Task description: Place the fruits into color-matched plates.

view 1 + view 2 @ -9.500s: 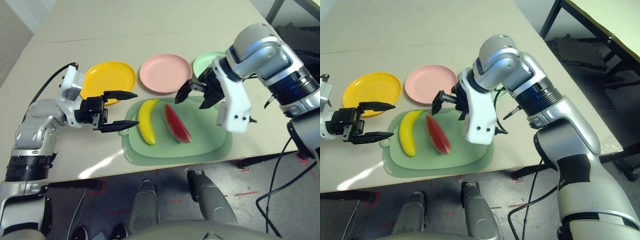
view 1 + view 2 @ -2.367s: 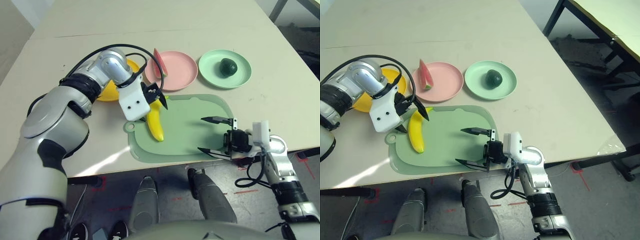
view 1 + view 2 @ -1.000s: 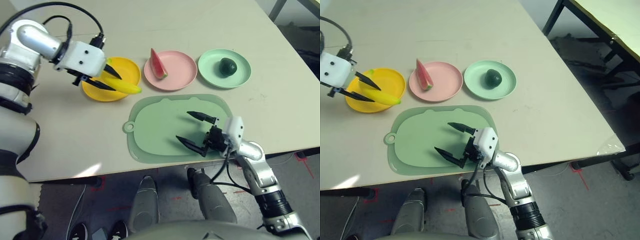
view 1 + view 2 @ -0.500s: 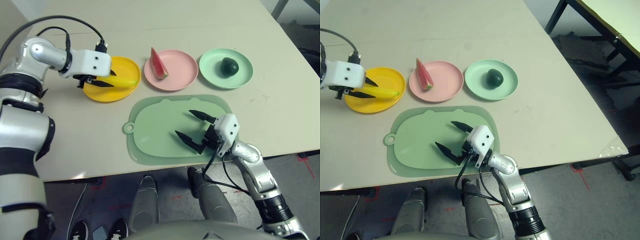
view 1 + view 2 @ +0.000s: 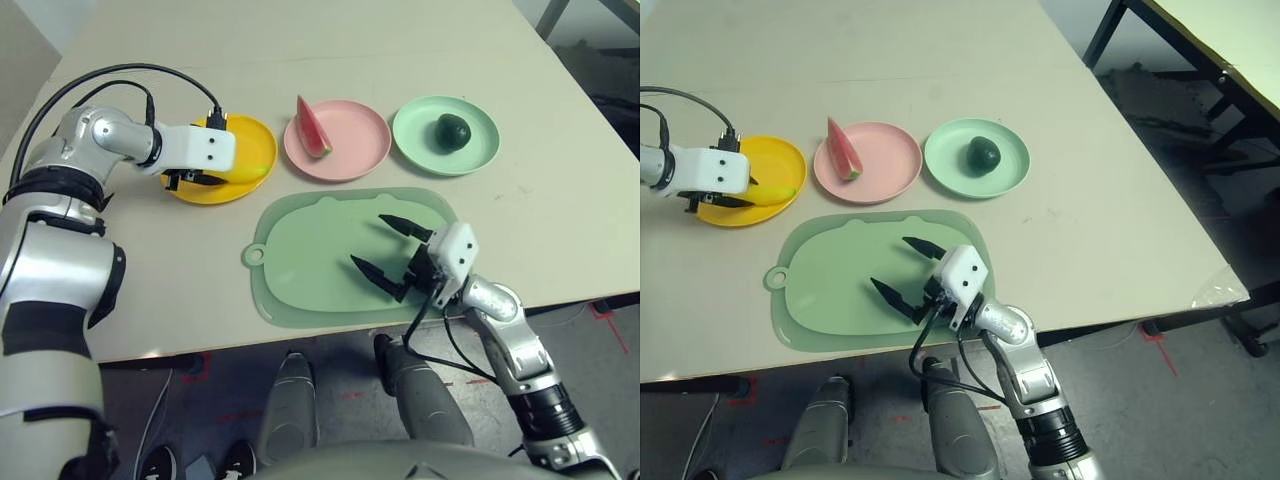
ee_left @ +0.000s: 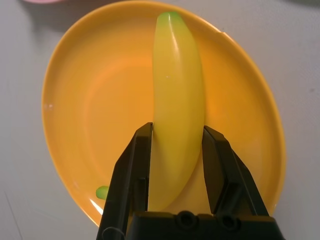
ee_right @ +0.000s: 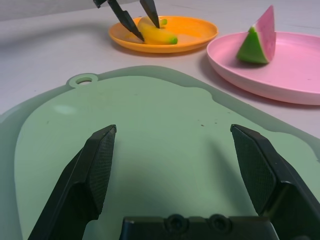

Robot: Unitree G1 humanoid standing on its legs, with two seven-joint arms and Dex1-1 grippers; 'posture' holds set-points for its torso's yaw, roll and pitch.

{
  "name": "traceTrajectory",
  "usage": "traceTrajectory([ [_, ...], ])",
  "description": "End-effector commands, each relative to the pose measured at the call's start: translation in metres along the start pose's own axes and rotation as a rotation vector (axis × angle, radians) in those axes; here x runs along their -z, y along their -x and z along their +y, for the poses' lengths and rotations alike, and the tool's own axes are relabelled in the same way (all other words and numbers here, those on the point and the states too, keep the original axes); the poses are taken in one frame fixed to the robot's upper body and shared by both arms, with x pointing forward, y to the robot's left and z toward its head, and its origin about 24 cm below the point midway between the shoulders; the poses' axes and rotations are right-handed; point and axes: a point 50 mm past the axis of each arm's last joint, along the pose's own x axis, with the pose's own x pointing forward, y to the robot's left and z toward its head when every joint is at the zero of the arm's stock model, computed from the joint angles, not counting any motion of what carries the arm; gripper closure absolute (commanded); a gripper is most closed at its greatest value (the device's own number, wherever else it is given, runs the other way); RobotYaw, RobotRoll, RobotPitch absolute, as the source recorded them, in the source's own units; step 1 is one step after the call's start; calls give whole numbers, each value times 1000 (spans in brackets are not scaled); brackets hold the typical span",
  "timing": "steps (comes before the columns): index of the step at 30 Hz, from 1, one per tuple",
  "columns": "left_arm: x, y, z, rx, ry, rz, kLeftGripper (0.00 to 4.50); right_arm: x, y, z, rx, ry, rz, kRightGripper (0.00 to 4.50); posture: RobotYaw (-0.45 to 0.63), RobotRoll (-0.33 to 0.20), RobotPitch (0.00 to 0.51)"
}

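With the left tool (image 6: 175, 150) clamped across the banana (image 6: 176, 95) at mid-body, the fruit sits low in the yellow plate (image 5: 255, 150), upper left of the head view; contact with the plate floor can't be confirmed. Watermelon wedge (image 5: 311, 128) stands on the pink plate (image 5: 360, 150), top centre. Avocado (image 5: 453, 130) lies in the green plate (image 5: 420, 125), top right. Right tool (image 5: 393, 255) hovers spread wide and empty over the cutting mat (image 5: 310, 260), lower centre.

Handling guess: the banana looks like a light, stiff, glossy plastic toy, so slippery under the pads. The curve means end grips would roll; the present mid-body hold is the right spot. On release it may rock, but the plate rim should contain it.
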Motion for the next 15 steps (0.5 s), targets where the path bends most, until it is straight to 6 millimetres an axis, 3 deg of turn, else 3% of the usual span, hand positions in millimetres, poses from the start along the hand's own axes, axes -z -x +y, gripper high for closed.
traceTrajectory([
  [1, 9, 2, -7, 5, 26, 29, 2994, 2, -1, 3, -19, 2, 7, 0, -165, 0, 242],
  [3, 9, 2, -7, -4, 26, 35, 2994, 2, -2, 3, -25, 3, 8, 0, -158, 0, 242],
  [4, 10, 2, -7, -10, 25, 38, 2252, 2, -2, 2, -27, 5, 9, 0, -154, 0, 242],
  [11, 9, 4, -5, -45, 30, 14, 9, 2, -3, -1, -18, -16, 4, 0, -151, 0, 236],
  [15, 6, 12, 2, -123, 79, -75, 9, 2, -3, -3, 1, -31, -3, 0, -152, 0, 235],
])
